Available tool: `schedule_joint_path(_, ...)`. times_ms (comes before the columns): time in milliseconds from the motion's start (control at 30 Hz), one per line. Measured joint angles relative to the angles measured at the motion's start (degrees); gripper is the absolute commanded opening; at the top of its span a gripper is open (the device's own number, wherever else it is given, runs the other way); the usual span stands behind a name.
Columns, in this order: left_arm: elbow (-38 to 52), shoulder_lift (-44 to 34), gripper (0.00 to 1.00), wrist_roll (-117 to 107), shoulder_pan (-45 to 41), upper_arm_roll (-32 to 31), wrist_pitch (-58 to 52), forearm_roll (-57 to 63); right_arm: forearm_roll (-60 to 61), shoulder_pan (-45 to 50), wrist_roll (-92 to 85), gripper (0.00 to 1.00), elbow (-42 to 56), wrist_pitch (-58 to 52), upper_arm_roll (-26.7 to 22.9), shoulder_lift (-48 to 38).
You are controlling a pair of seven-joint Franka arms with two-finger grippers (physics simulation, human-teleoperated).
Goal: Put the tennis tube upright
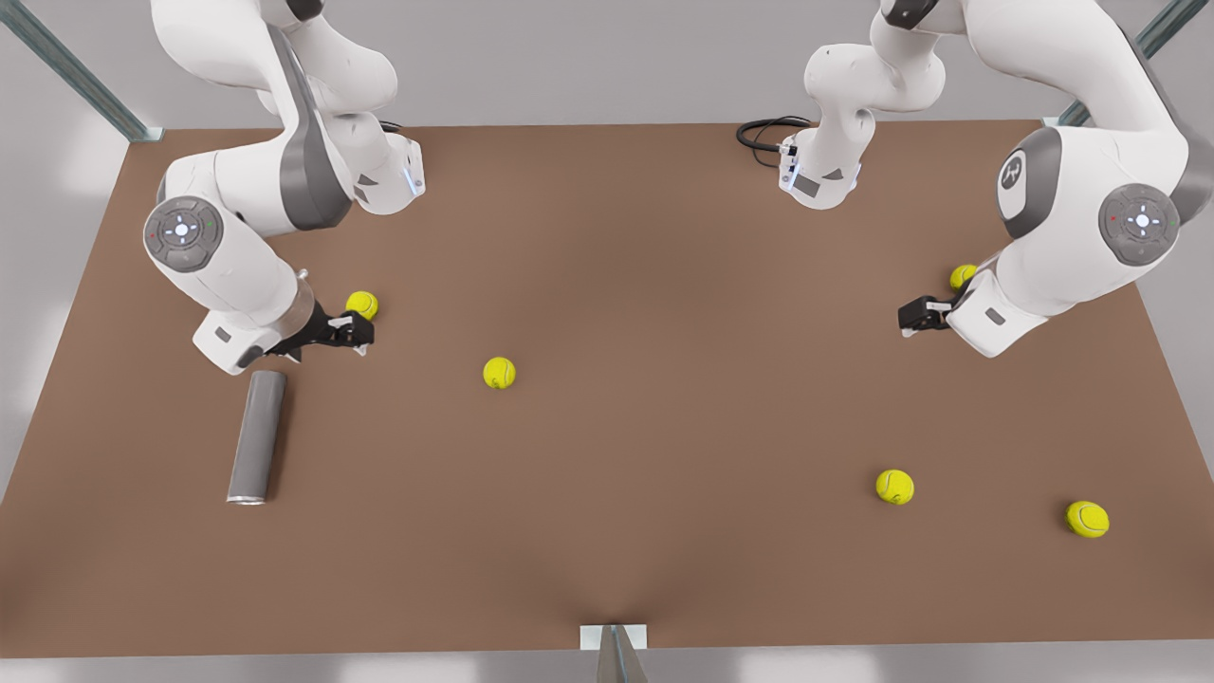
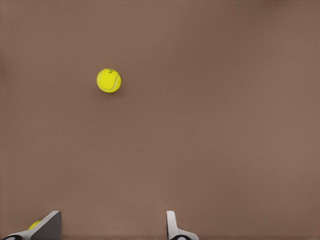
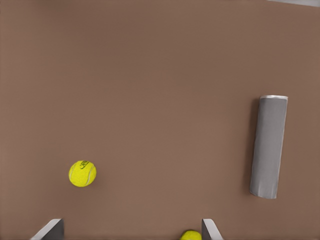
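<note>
The tennis tube point(image 1: 256, 435) is a matte grey cylinder lying flat on the brown table point(image 1: 664, 285) at the front view's left, its silvery rim towards the table's near edge. In the right wrist view the tennis tube point(image 3: 269, 146) lies off to one side. My right gripper point(image 1: 358, 334) is open just beyond the tube's plain end, beside a tennis ball point(image 1: 361, 304). That ball point(image 3: 191, 235) shows near its fingertips, and the right gripper point(image 3: 130, 232) holds nothing. My left gripper point(image 1: 910, 318) is open and empty at the front view's right, far from the tube.
Several tennis balls lie loose: one mid-table point(image 1: 499, 372), two near the front right point(image 1: 894, 486) point(image 1: 1087, 518), one by the left gripper point(image 1: 963, 276). The left wrist view shows a ball point(image 2: 109, 80) ahead of the left gripper point(image 2: 112, 232). A black cable point(image 1: 763, 133) lies at the back edge.
</note>
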Motion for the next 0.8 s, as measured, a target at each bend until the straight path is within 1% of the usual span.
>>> schedule_joint_path(100, 0.00, -0.06, 1.00, 0.00, -0.01, 0.00, 0.00, 0.03, 0.00, -1.32, 0.37, 1.00, 0.27, -0.06, -0.05, 1.20)
schedule_joint_path(233, 0.00, 0.02, 1.00, 0.00, 0.01, -0.17, 0.00, 0.04, 0.35, -10.62, -0.61, 1.00, -0.31, 1.29, 0.03, 10.20)
schedule_joint_path(300, 0.00, 0.10, 1.00, -0.08, 0.11, -0.18, 0.16, 0.05, 0.07, -13.14, -0.97, 1.00, -0.66, 2.36, -0.04, 12.93)
schedule_joint_path(333, 0.00, 0.19, 1.00, -0.06, 0.09, -0.18, 0.18, 0.04, 0.09, -14.58, -4.78, 1.00, -2.73, 2.18, -0.01, 12.94)
schedule_joint_path(433, 0.00, 0.64, 1.00, -0.01, 0.08, -0.18, 0.26, 0.01, 0.00, -16.26, -5.62, 1.00, -6.05, 2.57, 0.05, 12.75)
schedule_joint_path(567, 0.00, 0.57, 1.00, 0.00, 0.22, -0.18, 0.26, 0.00, 0.00, -18.33, -6.73, 1.00, -12.01, 12.95, 0.05, 13.50)
schedule_joint_path(800, 0.09, 2.52, 1.00, -0.09, -0.24, -0.18, 1.05, -0.14, -2.11, -26.16, -18.55, 1.00, -11.35, 20.54, 0.05, 18.25)
